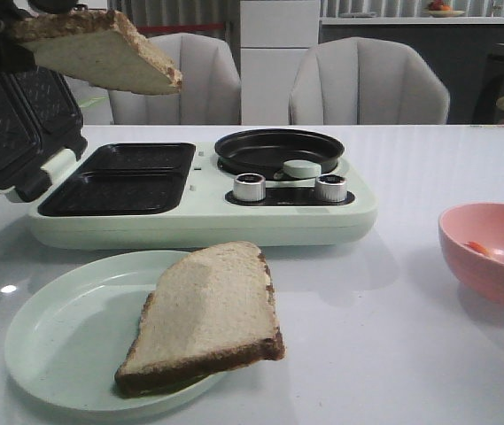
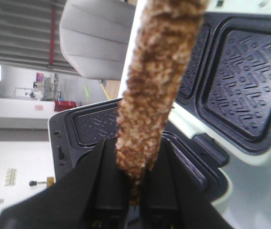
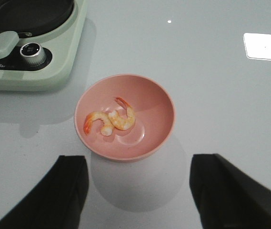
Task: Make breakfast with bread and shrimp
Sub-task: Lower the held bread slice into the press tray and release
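High on the left, the left end effector [image 2: 135,191] is clamped on one slice of bread [image 1: 101,49], holding it in the air above the open lid [image 1: 8,133] of the pale green breakfast maker [image 1: 198,212]. Below it sit two dark, bare grill wells [image 1: 123,177]. In front, a light green plate [image 1: 74,336] on the white table [image 1: 384,336] holds the second slice of bread [image 1: 207,314], which hangs a little over the rim. On the maker's right side is a small black pan [image 1: 278,149] with two silver knobs [image 1: 249,188]. Far right, a pink bowl [image 3: 125,117] holds two shrimp [image 3: 111,119]. The right end effector [image 3: 137,186] hovers over the table just beside the bowl, spread wide and holding nothing.
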Tool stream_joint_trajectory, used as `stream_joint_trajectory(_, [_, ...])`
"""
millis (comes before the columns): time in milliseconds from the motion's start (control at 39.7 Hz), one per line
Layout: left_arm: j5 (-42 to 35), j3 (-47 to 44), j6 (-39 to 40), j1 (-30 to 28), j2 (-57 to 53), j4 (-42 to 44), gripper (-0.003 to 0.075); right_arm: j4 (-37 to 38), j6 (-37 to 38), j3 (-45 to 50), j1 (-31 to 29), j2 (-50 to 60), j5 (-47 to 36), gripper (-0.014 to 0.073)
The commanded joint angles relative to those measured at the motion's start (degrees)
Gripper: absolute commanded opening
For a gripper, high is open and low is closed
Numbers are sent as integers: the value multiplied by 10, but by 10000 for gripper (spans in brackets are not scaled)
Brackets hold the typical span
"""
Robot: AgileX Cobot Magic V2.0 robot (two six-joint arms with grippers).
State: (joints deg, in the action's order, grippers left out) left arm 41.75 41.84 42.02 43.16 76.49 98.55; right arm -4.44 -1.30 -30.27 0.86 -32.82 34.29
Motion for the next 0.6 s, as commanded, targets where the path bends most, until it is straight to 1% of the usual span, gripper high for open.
stream_joint_trajectory(0, [-11,61,3,-44,36,44,98,5,-4,-19,-1,-5,-38,558])
stream_joint_trajectory(50, [-20,95,3,-71,79,64,98,5,-4,-19,-1,-5,-38,558])
stream_joint_trajectory(101, [-24,116,3,-86,104,77,98,5,-4,-19,-1,-5,-38,558])
stream_joint_trajectory(302, [-44,238,3,-136,220,77,98,5,-4,-19,-1,-5,-38,558])
stream_joint_trajectory(403, [-57,293,3,-152,267,77,98,5,-4,-19,-1,-5,-38,558])
stream_joint_trajectory(579, [-57,385,2,-165,342,77,98,5,-4,-19,-1,-5,-38,558])
